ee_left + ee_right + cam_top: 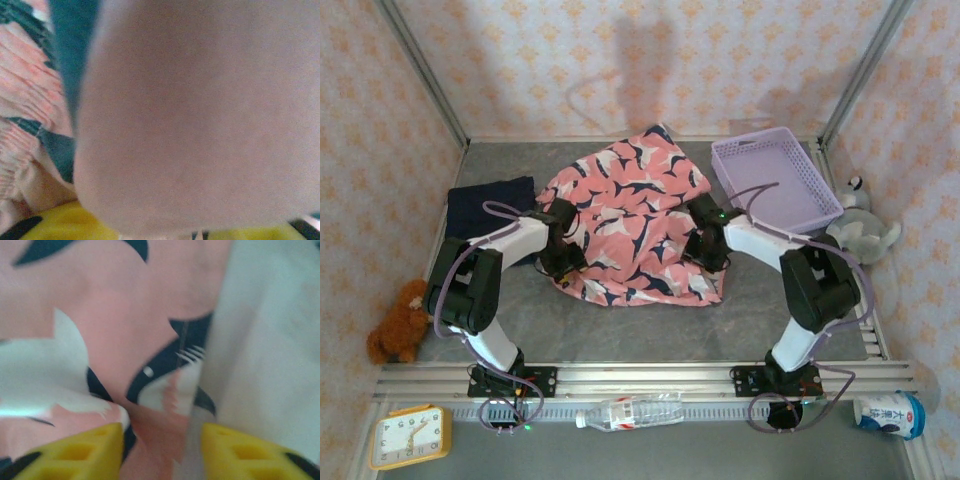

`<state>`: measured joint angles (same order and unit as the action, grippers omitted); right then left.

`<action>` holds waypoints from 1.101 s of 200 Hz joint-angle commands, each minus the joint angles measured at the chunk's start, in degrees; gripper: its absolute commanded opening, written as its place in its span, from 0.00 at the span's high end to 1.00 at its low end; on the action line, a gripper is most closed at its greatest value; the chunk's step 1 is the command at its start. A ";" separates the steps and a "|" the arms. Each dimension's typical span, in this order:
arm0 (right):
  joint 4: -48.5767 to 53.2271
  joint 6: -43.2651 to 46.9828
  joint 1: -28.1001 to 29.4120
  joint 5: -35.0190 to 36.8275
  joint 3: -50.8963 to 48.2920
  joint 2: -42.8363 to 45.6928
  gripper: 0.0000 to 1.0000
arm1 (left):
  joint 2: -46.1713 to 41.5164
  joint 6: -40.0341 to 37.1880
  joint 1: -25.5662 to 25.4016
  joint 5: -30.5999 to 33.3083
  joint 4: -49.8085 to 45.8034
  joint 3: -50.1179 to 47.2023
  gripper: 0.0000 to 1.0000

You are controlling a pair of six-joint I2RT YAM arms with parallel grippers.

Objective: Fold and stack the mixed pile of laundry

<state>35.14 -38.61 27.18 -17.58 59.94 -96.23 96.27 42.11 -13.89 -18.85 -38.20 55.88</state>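
Front rail: a clear water bottle (628,411) lies on its side, with a yellow alarm clock (410,436) at the left corner and a blue-and-white carton (890,414) at the right.
Left margin: a brown teddy bear (398,322) sits just off the edge of the grey table (620,330).
Left hand: the left hand (563,262) is down on the near-left edge of the pink shark-print cloth (630,215). In its own camera, blurred pink fabric presses close against the lens, with yellow showing along the bottom. The hand is partly open on the cloth.
Right hand: the right hand (705,250) is down on the cloth's right edge, level with the left hand. Its wrist camera shows two yellow fingers (90,450) partly apart, with a raised fold of the shark print between them. They are not yet pinching that fold.
Pink shark-print cloth: it is spread in a rumpled heap across the middle of the table, between the two hands, and reaches toward the back wall.
Navy cloth: the navy cloth (490,205) lies flat at the left of the table, just behind the left arm, close beside the pink cloth's left edge.
Basket: a lavender plastic basket (735,160) stands at the back right, near the pink cloth's far corner.
Far right: a grey plush toy (860,230) leans beside the basket, against the side wall.
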 commanded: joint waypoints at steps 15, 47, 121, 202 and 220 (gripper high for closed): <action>5.25 0.70 -3.16 9.11 0.81 6.84 1.00 | 1.76 1.22 -0.09 2.84 2.77 -0.94 0.67; 8.80 3.68 -11.80 15.52 -0.93 10.42 1.00 | 1.42 0.65 -0.28 2.95 2.49 -1.19 0.68; 2.63 7.13 -6.97 -1.89 -3.24 17.64 0.40 | -0.38 1.30 -1.59 2.87 1.83 -1.12 0.66; -2.09 11.59 2.60 1.32 -9.09 15.49 0.24 | -0.37 2.83 -3.24 3.76 2.44 -1.82 0.66; -3.34 12.36 3.16 1.43 -7.32 12.45 0.28 | -0.79 2.87 -3.25 4.71 2.27 -2.42 0.66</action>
<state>34.20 -28.80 29.76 -18.98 50.61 -80.44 96.75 43.75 -16.51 -17.08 -35.83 55.53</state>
